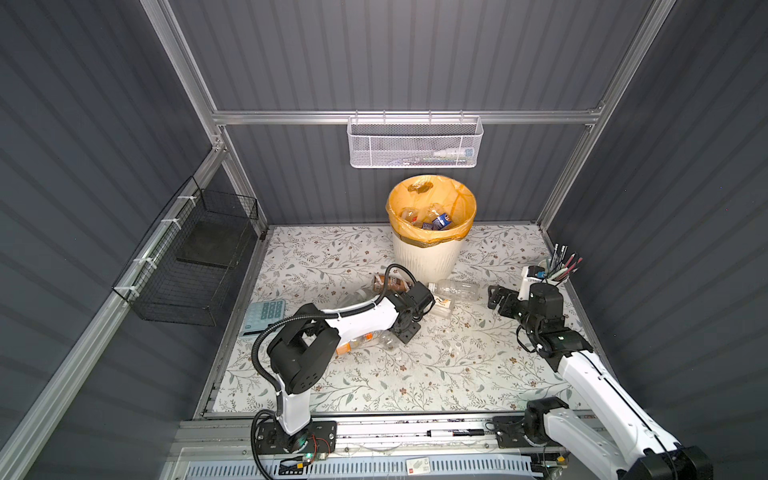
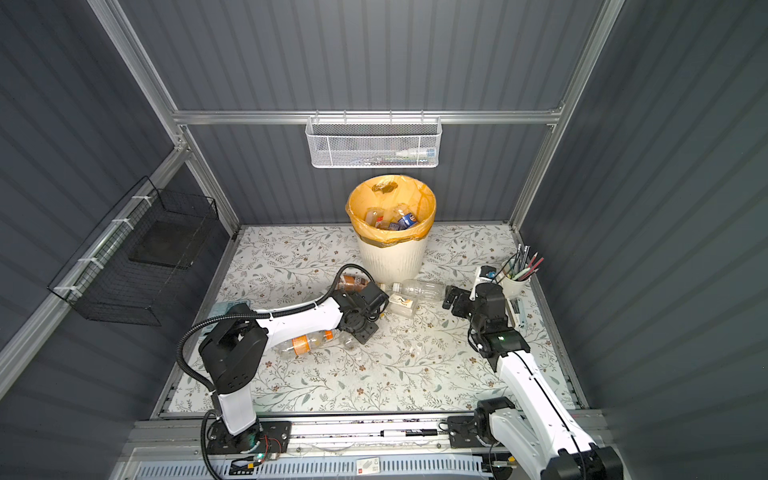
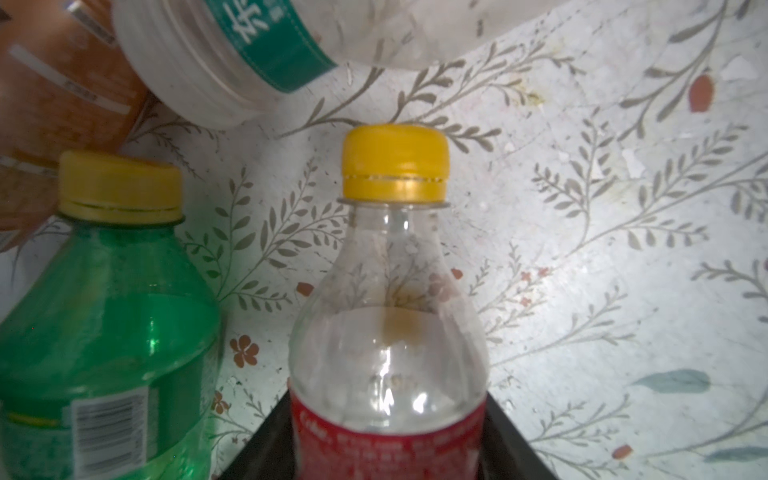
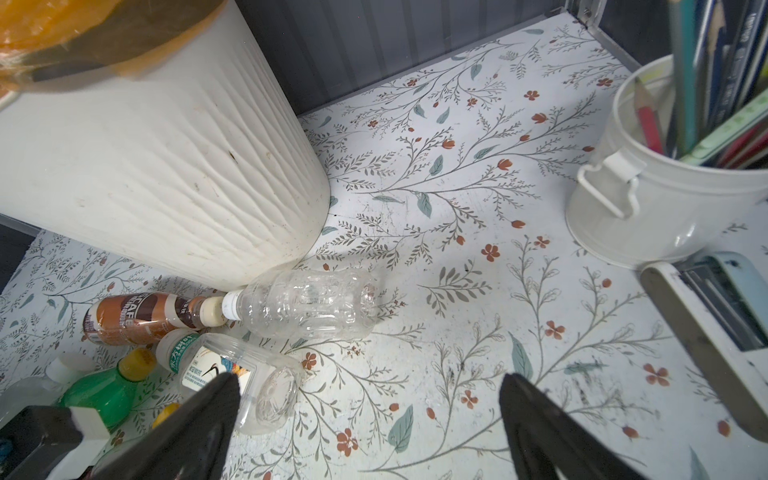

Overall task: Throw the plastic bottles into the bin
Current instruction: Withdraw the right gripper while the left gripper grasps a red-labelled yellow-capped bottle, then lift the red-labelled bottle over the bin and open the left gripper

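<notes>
1. Left hand [image 1: 406, 331] clamps the yellow-capped, red-labelled bottle [image 3: 388, 374], near-left of the bin [image 1: 428, 253].
2. Right hand [image 4: 370, 419] gapes wide, empty.
3. Bin stands far-centre on the desk [image 1: 374, 386]; a clear bottle [image 4: 307, 303] lies beside its base.

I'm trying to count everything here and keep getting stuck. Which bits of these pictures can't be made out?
Bin: in both top views its top bottles hide anything deeper.
White mesh basket: contents too small behind the mesh, both top views.
Orange-labelled bottle: the left arm covers part of it in the top left view.
Left arm's jaws: under the wrist in both top views; the left wrist view's bottom edge cuts them off against the red-labelled bottle.
</notes>
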### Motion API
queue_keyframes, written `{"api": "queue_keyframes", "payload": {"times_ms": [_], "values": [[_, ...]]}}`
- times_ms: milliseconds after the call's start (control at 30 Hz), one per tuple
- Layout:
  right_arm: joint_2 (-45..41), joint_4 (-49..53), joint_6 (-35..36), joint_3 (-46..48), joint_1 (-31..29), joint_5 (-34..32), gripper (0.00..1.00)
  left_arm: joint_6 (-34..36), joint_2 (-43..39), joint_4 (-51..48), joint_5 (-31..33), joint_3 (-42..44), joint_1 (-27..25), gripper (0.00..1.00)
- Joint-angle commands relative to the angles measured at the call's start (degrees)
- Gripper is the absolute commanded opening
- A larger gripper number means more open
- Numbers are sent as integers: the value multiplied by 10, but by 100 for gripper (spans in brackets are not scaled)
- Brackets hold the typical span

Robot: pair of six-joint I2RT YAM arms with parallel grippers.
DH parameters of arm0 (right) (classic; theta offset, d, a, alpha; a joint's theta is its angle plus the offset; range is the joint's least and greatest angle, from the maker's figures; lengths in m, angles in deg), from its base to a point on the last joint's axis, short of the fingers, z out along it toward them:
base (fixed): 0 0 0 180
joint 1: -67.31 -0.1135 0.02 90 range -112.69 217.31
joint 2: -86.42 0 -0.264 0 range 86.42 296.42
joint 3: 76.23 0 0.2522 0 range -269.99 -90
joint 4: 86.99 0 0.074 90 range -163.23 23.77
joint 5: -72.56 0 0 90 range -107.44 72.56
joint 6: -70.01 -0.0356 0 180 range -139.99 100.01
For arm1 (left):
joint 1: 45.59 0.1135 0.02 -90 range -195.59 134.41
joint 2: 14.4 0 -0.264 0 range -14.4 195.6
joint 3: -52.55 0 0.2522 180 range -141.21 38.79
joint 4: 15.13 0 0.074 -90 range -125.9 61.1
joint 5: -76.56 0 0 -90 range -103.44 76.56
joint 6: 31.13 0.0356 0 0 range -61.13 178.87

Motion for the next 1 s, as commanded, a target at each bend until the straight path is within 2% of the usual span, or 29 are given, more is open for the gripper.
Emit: {"api": "queue_keyframes", "payload": {"times_ms": [0, 200, 500, 700, 967], "values": [[-5, -9, -3, 3, 2, 8, 99, -10, -11, -40, -34, -4, -5, 59], [-3, -8, -7, 4, 3, 12, 99, -7, -4, -46, -35, -11, -5, 71], [-3, -8, -7, 4, 4, 15, 99, 4, 25, -55, -38, -27, -6, 71], [-7, -7, -8, 4, 10, 20, 99, 5, 14, -42, -45, -21, -6, 57], [-8, -5, -9, 4, 16, 27, 99, 3, -55, 7, -62, -4, -5, 47]]}}
